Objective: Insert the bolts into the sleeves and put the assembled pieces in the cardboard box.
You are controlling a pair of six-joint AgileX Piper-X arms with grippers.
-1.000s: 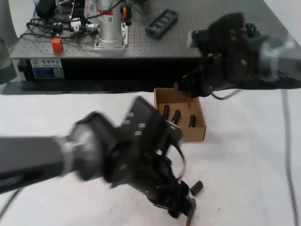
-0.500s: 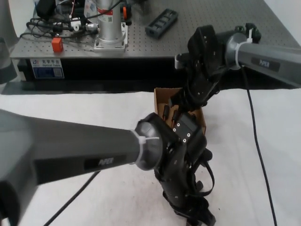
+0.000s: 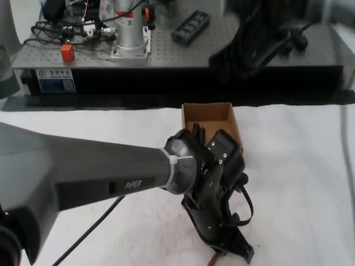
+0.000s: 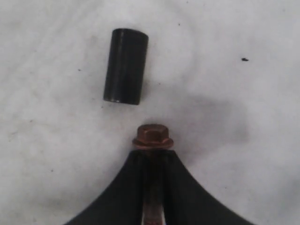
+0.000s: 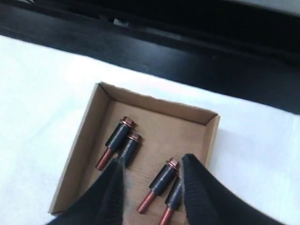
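My left gripper [image 4: 153, 157] is shut on a copper bolt [image 4: 153, 136], whose hex head sticks out past the fingertips, just above the white cloth. A black sleeve [image 4: 125, 65] lies on the cloth a short way beyond the bolt head, apart from it. In the high view the left arm covers the near middle, with its gripper [image 3: 228, 250] low near the front edge. My right gripper [image 5: 152, 176] hangs open and empty above the cardboard box [image 5: 157, 124], which holds several bolts in sleeves [image 5: 119, 136]. The box [image 3: 206, 108] stands behind the left arm.
Behind the white cloth [image 3: 299, 183] a raised perforated metal bench [image 3: 222, 52] carries a silver post [image 3: 130, 30], an orange block [image 3: 67, 52], a black tray [image 3: 190, 26] and cables. The right arm [image 3: 260, 39] is up over that bench.
The right arm has lifted away from the box and gone up and back over the bench. The left arm has stayed low over the near middle.
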